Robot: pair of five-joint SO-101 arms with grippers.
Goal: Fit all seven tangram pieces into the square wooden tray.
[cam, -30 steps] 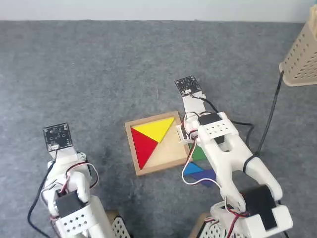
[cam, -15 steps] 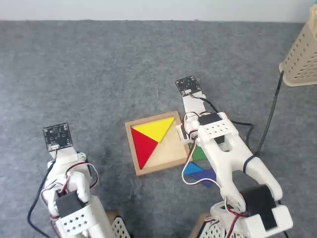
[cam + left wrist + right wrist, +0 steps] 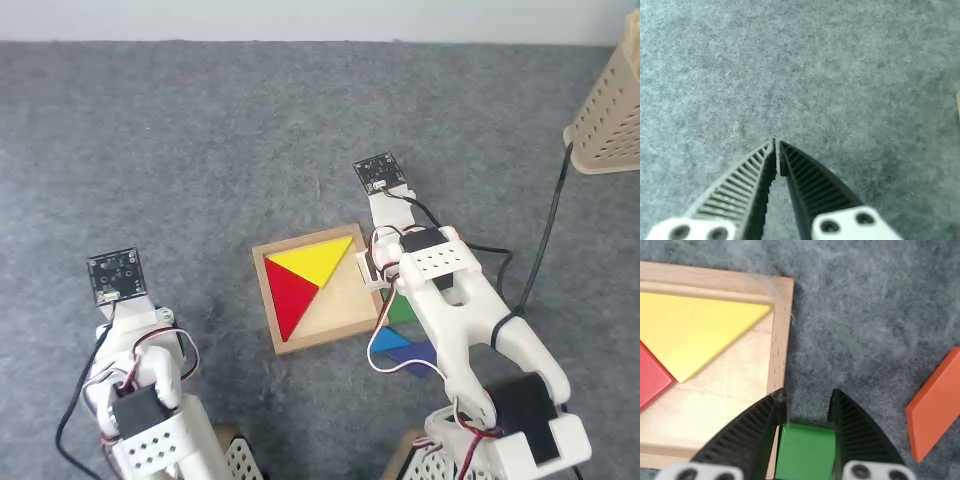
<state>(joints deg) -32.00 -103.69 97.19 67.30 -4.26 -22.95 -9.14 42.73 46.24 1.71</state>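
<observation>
I'm seeing open carpet (image 3: 200, 150) lying bare all around the left gripper (image 3: 776, 142). On the other side, the tray (image 3: 782, 330) rim is crowding one finger of the right gripper (image 3: 808, 392), and the green piece (image 3: 806, 450) is filling the gap between its fingers. The yellow triangle (image 3: 695, 325) and red triangle (image 3: 650, 382) are occupying part of the tray, leaving bare wood nearest that gripper. The orange piece (image 3: 937, 402) is lying near, with a strip of carpet between. A perforated box (image 3: 610, 110) and cable (image 3: 545, 240) are standing farther right.
</observation>
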